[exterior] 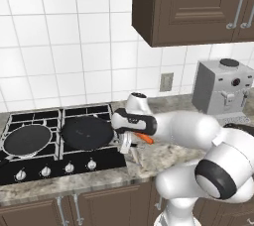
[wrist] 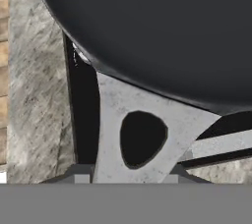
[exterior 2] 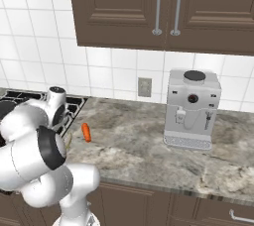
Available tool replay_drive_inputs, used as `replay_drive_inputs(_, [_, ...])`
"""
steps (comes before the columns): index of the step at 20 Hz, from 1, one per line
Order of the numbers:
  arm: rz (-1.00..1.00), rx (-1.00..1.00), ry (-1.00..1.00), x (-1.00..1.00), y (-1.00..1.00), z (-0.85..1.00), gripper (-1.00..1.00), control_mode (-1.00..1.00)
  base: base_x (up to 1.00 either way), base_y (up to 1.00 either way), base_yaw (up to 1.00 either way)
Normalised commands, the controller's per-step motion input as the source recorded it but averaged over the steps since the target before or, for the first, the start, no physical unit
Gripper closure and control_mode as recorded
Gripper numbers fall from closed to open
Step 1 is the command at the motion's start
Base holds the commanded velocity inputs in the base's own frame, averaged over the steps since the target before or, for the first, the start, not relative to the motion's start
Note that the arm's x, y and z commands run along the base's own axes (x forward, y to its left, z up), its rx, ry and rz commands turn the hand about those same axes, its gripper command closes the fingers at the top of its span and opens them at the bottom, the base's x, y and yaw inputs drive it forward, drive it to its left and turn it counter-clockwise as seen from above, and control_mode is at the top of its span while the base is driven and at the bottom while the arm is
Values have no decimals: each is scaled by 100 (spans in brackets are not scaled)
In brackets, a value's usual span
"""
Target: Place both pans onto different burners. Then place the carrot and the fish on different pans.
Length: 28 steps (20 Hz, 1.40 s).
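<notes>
Pincer (exterior: 130,146) closed round the handle (wrist: 140,134) of the right-hand pan (exterior: 88,132), which is held above the stove; keep hold, set it down on its burner first, carrot (exterior: 145,138) just beside.

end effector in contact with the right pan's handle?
Touching. The hand view shows the grey handle of the right pan running down between the fingertips of the end effector, pressed against both.

two pans (exterior: 27,140) (exterior: 87,132), one carrot (exterior 2: 87,132)
</notes>
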Motion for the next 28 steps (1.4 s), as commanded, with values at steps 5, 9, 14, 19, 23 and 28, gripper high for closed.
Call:
replay_drive_inputs(5, [-10, 0, 10, 30, 30, 0, 100, -100, 0, 0, 0])
replay_drive_inputs(9, [-12, -2, 10, 41, 24, 0, 100, -100, 0, 0, 0])
replay_drive_inputs(14, [-8, -9, 1, 15, 24, -1, 100, -100, 0, 0, 0])
replay_drive_inputs(19, [-6, -11, 0, 11, 20, -15, 100, -100, 0, 0, 0])
replay_drive_inputs(23, [-5, -9, 0, 12, 3, -14, 100, -100, 0, 0, 0])
replay_drive_inputs(28, [-3, -9, 0, 7, 0, -10, 100, -100, 0, 0, 0])
